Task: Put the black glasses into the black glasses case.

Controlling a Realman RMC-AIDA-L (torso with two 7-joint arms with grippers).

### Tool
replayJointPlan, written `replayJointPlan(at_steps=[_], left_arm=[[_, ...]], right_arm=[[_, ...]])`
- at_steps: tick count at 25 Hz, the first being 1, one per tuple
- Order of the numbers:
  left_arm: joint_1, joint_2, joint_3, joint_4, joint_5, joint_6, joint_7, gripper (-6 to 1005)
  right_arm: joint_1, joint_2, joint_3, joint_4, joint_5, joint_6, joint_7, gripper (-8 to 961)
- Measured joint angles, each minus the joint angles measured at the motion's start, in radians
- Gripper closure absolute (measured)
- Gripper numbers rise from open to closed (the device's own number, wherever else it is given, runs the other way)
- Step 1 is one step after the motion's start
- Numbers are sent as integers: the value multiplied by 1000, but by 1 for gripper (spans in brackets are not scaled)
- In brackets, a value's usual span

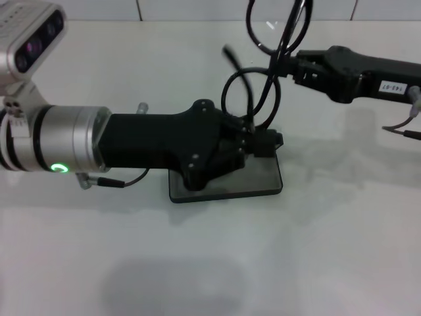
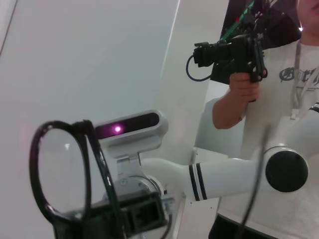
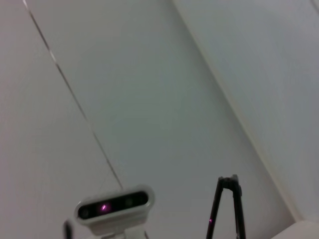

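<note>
The black glasses (image 1: 224, 92) hang in the air above the table, lenses upright and one above the other. My right gripper (image 1: 287, 66) reaches in from the right and is shut on their frame between the two lenses. The black glasses case (image 1: 263, 182) lies open on the table below, grey lining up. My left gripper (image 1: 260, 142) hovers over the case, its tip touching the glasses' lower rim. The glasses also show close up in the left wrist view (image 2: 33, 164). Their temple arms (image 3: 218, 209) show in the right wrist view.
The white table (image 1: 210, 263) spreads around the case. A thin cable (image 1: 125, 181) hangs from my left arm near the case's left end. A person holding a black device (image 2: 234, 55) stands behind me in the left wrist view.
</note>
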Motion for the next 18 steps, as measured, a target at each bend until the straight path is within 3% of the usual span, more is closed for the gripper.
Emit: replayJointPlan(at_steps=[18], left_arm=[[-18, -6, 0, -2, -5, -45, -4, 988]], right_arm=[[2, 2, -83, -1, 5, -11, 1, 890]])
